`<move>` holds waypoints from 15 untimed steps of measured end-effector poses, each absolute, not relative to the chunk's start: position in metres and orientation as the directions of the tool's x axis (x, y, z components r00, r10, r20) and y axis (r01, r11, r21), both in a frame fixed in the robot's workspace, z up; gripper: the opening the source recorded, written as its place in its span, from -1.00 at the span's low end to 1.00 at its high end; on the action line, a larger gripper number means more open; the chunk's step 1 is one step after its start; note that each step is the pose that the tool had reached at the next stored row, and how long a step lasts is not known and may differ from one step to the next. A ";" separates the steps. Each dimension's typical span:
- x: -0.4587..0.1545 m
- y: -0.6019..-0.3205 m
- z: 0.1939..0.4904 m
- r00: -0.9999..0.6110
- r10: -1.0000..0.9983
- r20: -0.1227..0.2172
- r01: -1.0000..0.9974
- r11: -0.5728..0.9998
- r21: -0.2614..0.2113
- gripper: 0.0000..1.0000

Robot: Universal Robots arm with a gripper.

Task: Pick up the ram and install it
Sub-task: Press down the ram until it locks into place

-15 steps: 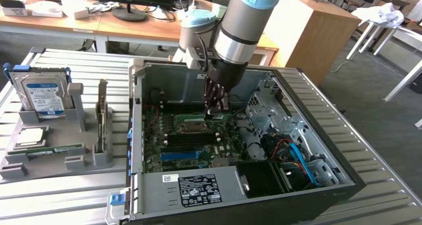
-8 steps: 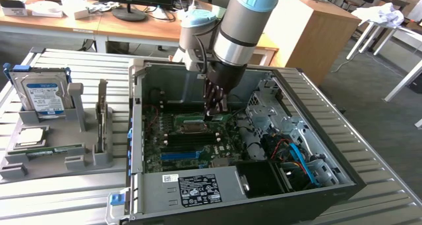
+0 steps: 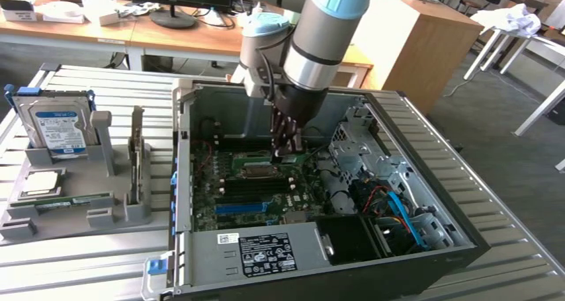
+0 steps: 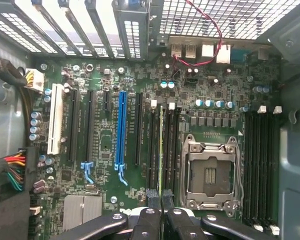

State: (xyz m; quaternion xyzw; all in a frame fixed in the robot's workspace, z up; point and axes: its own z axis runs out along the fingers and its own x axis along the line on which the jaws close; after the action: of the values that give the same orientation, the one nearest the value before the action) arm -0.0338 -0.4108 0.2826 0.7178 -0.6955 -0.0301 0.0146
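Exterior view: the arm reaches down into an open PC case (image 3: 181, 182) that lies on a slatted surface (image 3: 494, 268). Its end effector (image 3: 284, 154) is low over the motherboard (image 3: 234, 202), toward 12 o'clock of the board. A holder (image 3: 53, 215) with a hard drive (image 3: 55, 132) sits at the case's 9 o'clock.

Wrist view: the end effector (image 4: 161, 202) is pinched narrow on the ram (image 4: 161, 150). The ram is seen edge-on as a thin green line, lined up with the memory slots beside the CPU socket (image 4: 210, 172) and well apart from the blue slot (image 4: 122, 130). Whether it is seated in a slot or hangs just above one cannot be told.

The stick looks light and stiff along its length but thin and fragile (easily flexed or cracked if pushed askew). A hold on the flat faces near the middle of the long top edge, as here, should keep it upright. That hold also stays off the contact edge and leaves both ends free to meet the slot latches. The smooth faces could slip in a loose pinch, so any pressing would want to be straight and even.
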 end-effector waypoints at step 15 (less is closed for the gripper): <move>-0.034 -0.414 0.274 0.011 -1.000 -0.023 -0.998 -0.012 0.063 -0.76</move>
State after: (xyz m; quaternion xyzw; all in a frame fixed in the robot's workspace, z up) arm -0.0339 -0.4135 0.2740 0.7109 -0.7025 -0.0303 0.0142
